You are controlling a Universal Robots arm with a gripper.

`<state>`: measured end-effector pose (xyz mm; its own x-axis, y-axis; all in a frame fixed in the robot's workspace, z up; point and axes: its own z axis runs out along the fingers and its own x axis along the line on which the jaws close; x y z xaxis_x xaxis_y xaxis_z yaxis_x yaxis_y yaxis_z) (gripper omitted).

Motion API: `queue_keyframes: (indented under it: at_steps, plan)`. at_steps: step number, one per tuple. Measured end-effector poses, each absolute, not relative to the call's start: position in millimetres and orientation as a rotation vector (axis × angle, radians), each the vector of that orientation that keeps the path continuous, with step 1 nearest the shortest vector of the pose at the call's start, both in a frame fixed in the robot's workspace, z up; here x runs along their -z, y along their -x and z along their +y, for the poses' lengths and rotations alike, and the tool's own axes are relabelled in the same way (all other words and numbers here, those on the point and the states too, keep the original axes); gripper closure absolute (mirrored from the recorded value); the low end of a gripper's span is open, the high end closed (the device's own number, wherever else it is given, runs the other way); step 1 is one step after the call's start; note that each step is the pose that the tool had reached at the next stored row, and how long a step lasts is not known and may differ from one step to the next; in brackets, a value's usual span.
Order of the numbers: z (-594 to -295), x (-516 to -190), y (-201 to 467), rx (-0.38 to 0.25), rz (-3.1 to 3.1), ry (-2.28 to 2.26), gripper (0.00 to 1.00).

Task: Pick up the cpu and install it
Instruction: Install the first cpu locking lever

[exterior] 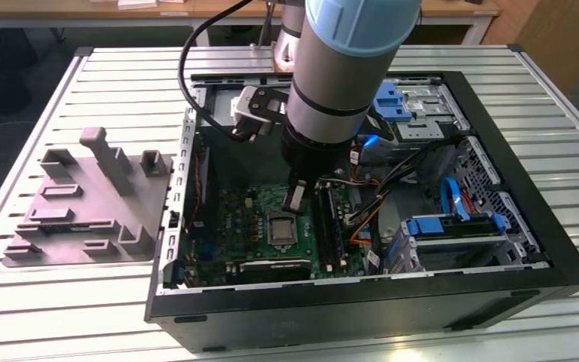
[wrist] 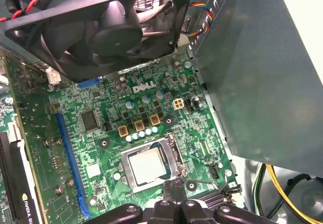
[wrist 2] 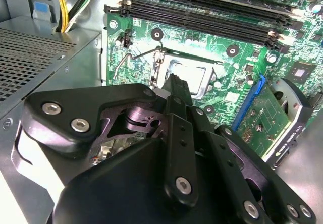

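Cpu: you see the cpu [wrist: 145, 164] in the first wrist view as a flat square chip with a pale, dull silvery top, lying inside the metal frame of the socket [wrist: 151, 164] on the board.
Socket: its frame is bright stamped metal, rectangular, with a thin bent wire lever [wrist 2: 122, 62] beside it in the second wrist view; there the tool's black finger hides part of the socket's near edge.
Tool: your tool [wrist: 173, 196] hangs just above the socket's edge; its dark, matte fingers [wrist: 173, 191] look drawn together with nothing between them, so it reads as clenched and empty.
Tool body: in the second wrist view you face chunky black links with shiny screw heads; they cover the lower half of that view.
Motherboard: the motherboard [wrist: 108, 133] is glossy green and crowded with small parts, gold-topped squares and long black memory slots [wrist 2: 202, 12].
Fan: a black plastic fan [wrist: 108, 24] with curved blades and red-black wires hides the board's far edge in the first wrist view.
Case: the computer case [exterior: 561, 264] is black outside, grey sheet metal inside, lying open on the ribbed aluminium worktop [exterior: 48, 302].
Fixture: a grey moulded fixture [exterior: 84, 207] sits beside the case at the exterior view's left.
Arm: the grey arm [exterior: 345, 68] blocks part of the case interior in the exterior view.
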<state>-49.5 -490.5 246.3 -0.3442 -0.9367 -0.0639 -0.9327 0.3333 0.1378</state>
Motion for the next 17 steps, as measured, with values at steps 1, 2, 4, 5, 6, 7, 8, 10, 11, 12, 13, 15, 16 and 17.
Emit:
queue_keyframes:
  at_steps: [1, 2, 4, 5, 6, 7, 8, 10, 11, 12, 13, 15, 16, 17]
  plan:
    - [-491, -246, 50, 0.234, -2.543, -1.783, 0.89]
    - [-491, -246, 50, 0.234, -2.543, -1.783, 0.89]
    - [-491, -246, 50, 0.233, -2.543, -1.783, 0.89]
    - [-491, -246, 50, 0.234, -2.543, -1.783, 0.89]
    - [-491, -246, 49, 0.234, -2.543, -1.783, 0.89]
    - [-491, -246, 49, 0.234, -2.543, -1.783, 0.89]
    - [-491, -246, 48, 0.234, -2.543, -1.783, 0.89]
    - [-491, -246, 44, 0.234, -2.543, -1.783, 0.89]
    - [-490, -246, 42, 0.234, -2.543, -1.783, 0.89]
    - [-490, -246, 40, 0.233, -2.543, -1.783, 0.89]
    - [-489, -246, 39, 0.234, -2.543, -1.783, 0.89]
    - [-485, -246, 37, 0.233, -2.543, -1.783, 0.89]
    - [-483, -246, 37, 0.233, -2.543, -1.783, 0.89]
    - [-480, -245, 36, 0.234, -2.543, -1.783, 0.89]
